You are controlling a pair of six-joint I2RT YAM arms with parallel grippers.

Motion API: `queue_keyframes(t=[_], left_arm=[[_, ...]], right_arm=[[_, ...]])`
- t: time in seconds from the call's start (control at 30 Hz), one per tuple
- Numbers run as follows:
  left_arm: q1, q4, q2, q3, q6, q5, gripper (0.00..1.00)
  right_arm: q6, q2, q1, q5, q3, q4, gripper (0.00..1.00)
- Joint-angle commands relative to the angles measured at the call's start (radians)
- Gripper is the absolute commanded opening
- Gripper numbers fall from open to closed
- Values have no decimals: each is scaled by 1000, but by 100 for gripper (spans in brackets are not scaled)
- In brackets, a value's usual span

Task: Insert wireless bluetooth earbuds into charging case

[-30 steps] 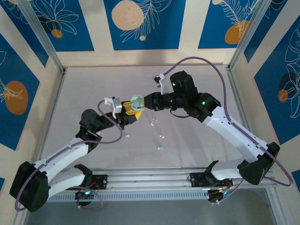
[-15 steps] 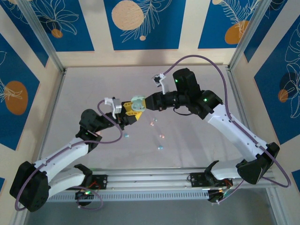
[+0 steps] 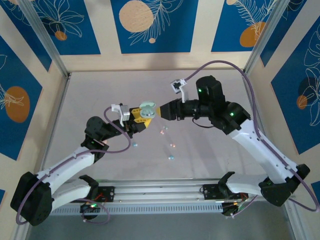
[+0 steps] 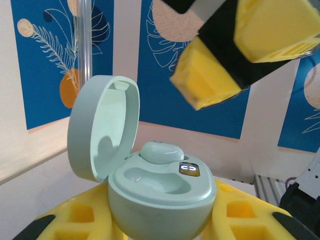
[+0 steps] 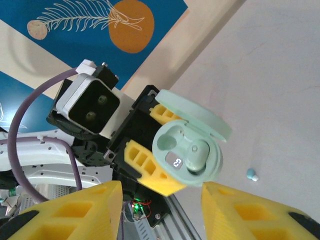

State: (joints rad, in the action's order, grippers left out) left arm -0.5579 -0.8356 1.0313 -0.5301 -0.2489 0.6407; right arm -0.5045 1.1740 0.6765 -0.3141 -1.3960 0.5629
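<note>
An open mint green charging case [image 3: 147, 109] is raised above the table, with my left gripper [image 3: 141, 117] shut on its base. In the left wrist view the case [image 4: 160, 195] has its lid [image 4: 102, 125] swung left. One mint earbud [image 4: 160, 151] sits in the far slot, the near slot [image 4: 152, 179] is bare, and a small display [image 4: 189, 169] is lit. My right gripper [image 3: 163, 110] hovers just right of the case, open and holding nothing. In its wrist view the case [image 5: 187, 150] and the seated earbud [image 5: 199, 154] lie beyond the yellow fingers [image 5: 80, 210].
Loose earbuds lie on the grey table below the grippers: two pinkish buds [image 3: 162, 131] [image 3: 173, 146], a light blue bud [image 3: 170, 157] and another blue bud [image 3: 134, 145]. The right wrist view catches a blue bud [image 5: 251, 174]. An aluminium rail [image 3: 160, 190] runs along the near edge.
My right gripper has drawn back to the right, away from the case it was touching. The mint case stays held in the left gripper in the same spot.
</note>
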Motion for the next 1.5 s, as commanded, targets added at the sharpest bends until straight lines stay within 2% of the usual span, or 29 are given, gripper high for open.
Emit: queue_keyframes(t=[0.0, 0.13, 0.2, 0.33, 0.53, 0.8, 1.0, 1.47], left_arm=[[-13, 15, -35, -6, 41, -45, 30], [-12, 31, -56, 7, 53, -76, 30], [-12, 38, -69, 10, 55, -83, 30], [-12, 61, -96, 15, 62, -92, 30], [-12, 81, -120, 19, 66, -98, 30], [-12, 110, -141, 15, 72, -96, 30], [-13, 138, -166, 21, 86, -102, 30], [-13, 141, -169, 22, 87, -91, 30]], right_arm=[[-1, -68, -42, 33, 77, -38, 46], [-43, -118, -124, 103, 181, -68, 42], [-92, -102, -198, 133, 227, -38, 40], [-124, 4, -308, 78, 277, 23, 36], [-40, 250, -283, 87, 243, 76, 36], [15, 616, -208, 134, 86, 127, 37], [32, 740, -181, 169, 9, 145, 40], [73, 872, -175, 179, -82, 184, 36]])
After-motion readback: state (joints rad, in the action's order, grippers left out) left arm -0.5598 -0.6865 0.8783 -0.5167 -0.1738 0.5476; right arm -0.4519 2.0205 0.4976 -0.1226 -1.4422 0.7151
